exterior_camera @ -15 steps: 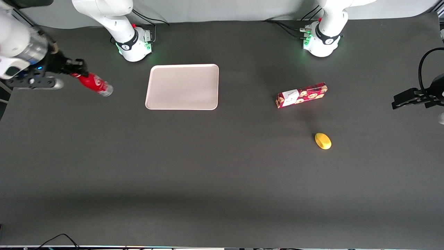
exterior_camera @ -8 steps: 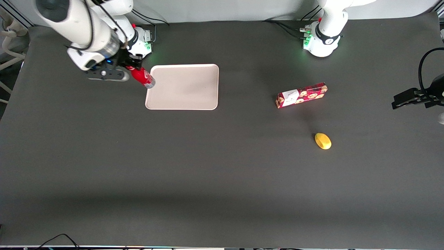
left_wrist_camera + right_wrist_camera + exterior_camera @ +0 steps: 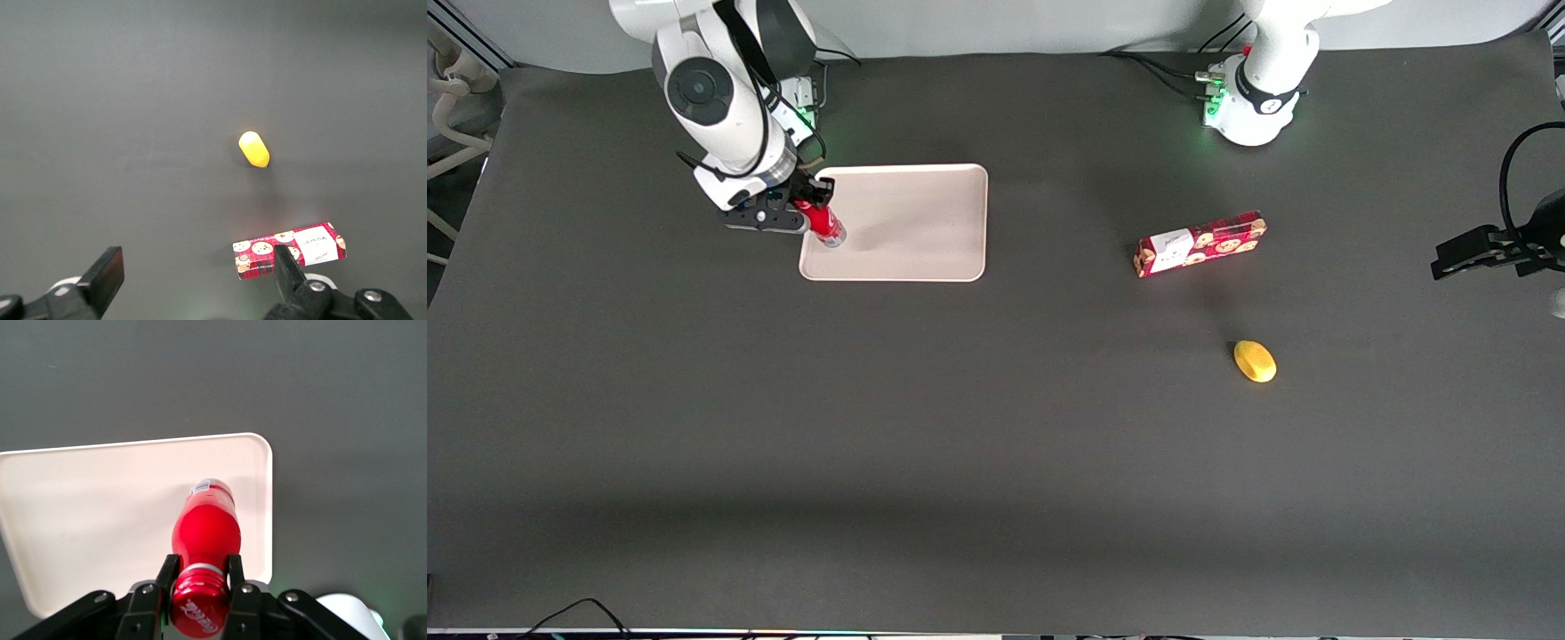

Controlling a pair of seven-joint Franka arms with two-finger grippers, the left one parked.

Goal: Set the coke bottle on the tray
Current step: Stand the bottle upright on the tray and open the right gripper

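Observation:
My right gripper point(image 3: 811, 197) is shut on the neck of the coke bottle point(image 3: 823, 223), a slim red bottle with a red cap and silvery base. It holds the bottle tilted over the tray point(image 3: 925, 222), a large pale beige-pink tray with rounded corners, at the tray's edge toward the working arm's end. In the right wrist view the gripper point(image 3: 199, 568) clamps just below the cap of the bottle point(image 3: 205, 532), whose base hangs over the tray point(image 3: 93, 513). I cannot tell whether the base touches the tray.
A red rectangular cookie box point(image 3: 1199, 244) lies toward the parked arm's end of the table, with a yellow lemon-like fruit point(image 3: 1254, 361) nearer the front camera. Both show in the left wrist view, box point(image 3: 288, 249) and fruit point(image 3: 253, 149).
My gripper has carried the bottle from the working arm's end of the table to over the tray's edge, and the bottle has swung from nearly lying to more upright.

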